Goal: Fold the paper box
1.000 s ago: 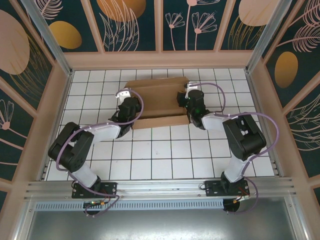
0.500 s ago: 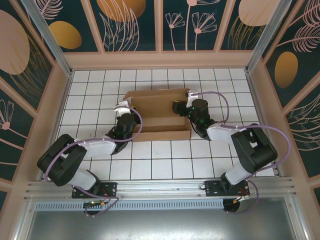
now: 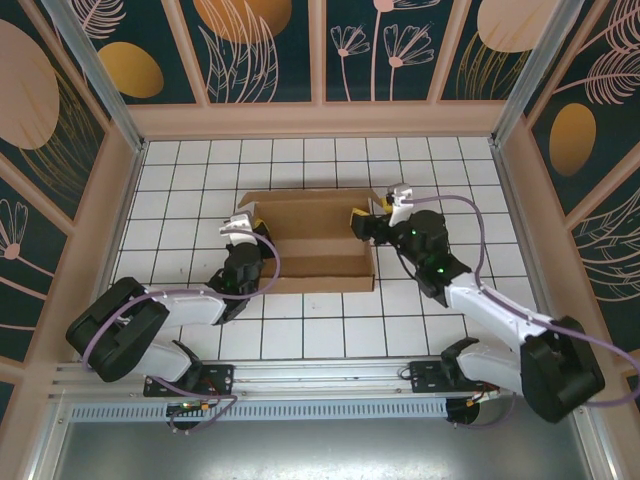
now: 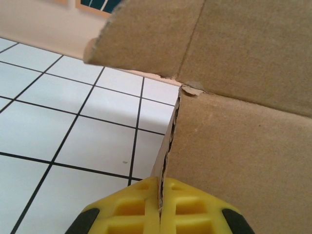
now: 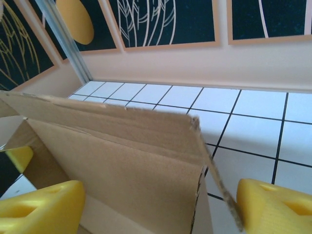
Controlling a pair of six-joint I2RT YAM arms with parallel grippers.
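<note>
Looking down from the top camera first: spotted a plain brown cardboard paper box [image 3: 315, 240] parked on the far-middle part of the white tiled table [image 3: 330, 320], long side walls standing up, open on top. Got the left gripper [image 3: 250, 221] right at the box's left end and the right gripper [image 3: 369, 217] at its right end, both hard up against the cardboard. Can't really judge the jaws from up there.

Switching to the left wrist cam: yellow fingertips [image 4: 131, 209] pressed together with the raw edge of a cardboard wall pinched in the seam between them, so clamped tight on the box [image 4: 234, 146]. Also a flap leaning out above, over the tiles.

Over to the right wrist cam: yellow fingers [image 5: 39, 207] spread wide, one on each side of the box's [image 5: 122, 156] end wall, gripping nothing. Looks like a thin flap edge running down just beside the right-hand finger, can't tell if touching.
</note>
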